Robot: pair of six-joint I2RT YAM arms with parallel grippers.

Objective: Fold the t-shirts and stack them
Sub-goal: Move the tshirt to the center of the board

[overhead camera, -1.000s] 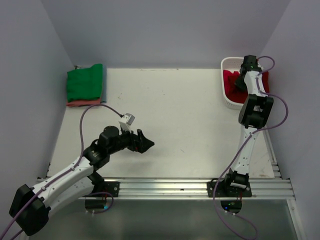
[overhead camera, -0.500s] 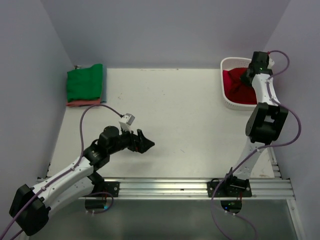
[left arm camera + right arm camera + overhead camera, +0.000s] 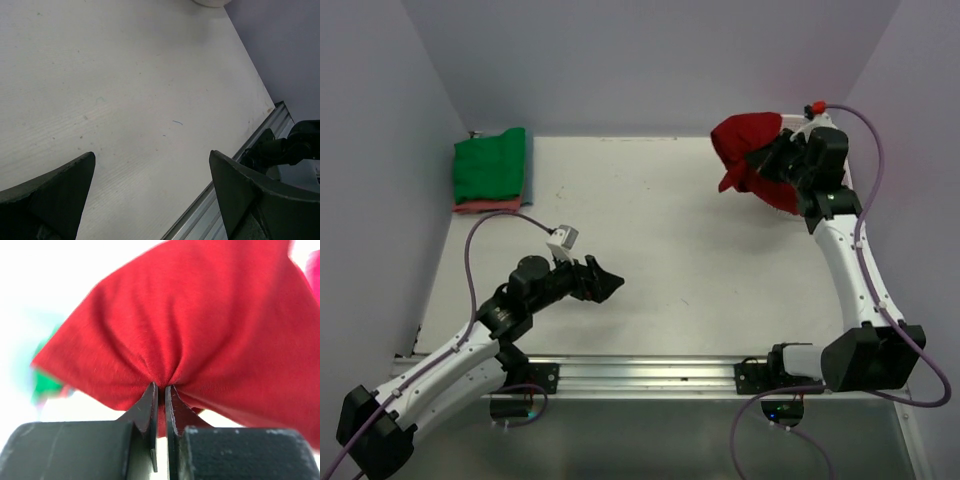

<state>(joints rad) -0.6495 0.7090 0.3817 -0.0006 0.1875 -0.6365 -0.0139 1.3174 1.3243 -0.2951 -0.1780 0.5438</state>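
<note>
My right gripper point(image 3: 767, 159) is shut on a bunched dark red t-shirt point(image 3: 744, 147) and holds it in the air at the table's far right; in the right wrist view the cloth point(image 3: 190, 330) fans out from my pinched fingertips point(image 3: 161, 386). A folded green t-shirt point(image 3: 490, 164) lies on a salmon-pink one point(image 3: 485, 206) at the far left corner. My left gripper point(image 3: 610, 285) is open and empty, low over the bare table point(image 3: 125, 80) near the front left.
The white basket is mostly hidden behind the lifted shirt and my right arm. A metal rail point(image 3: 650, 372) runs along the table's near edge and shows in the left wrist view point(image 3: 235, 200). Purple walls close in on three sides.
My right gripper has pulled the dark red t-shirt up out of the basket and swung it left, toward the table. My left arm has barely shifted.
</note>
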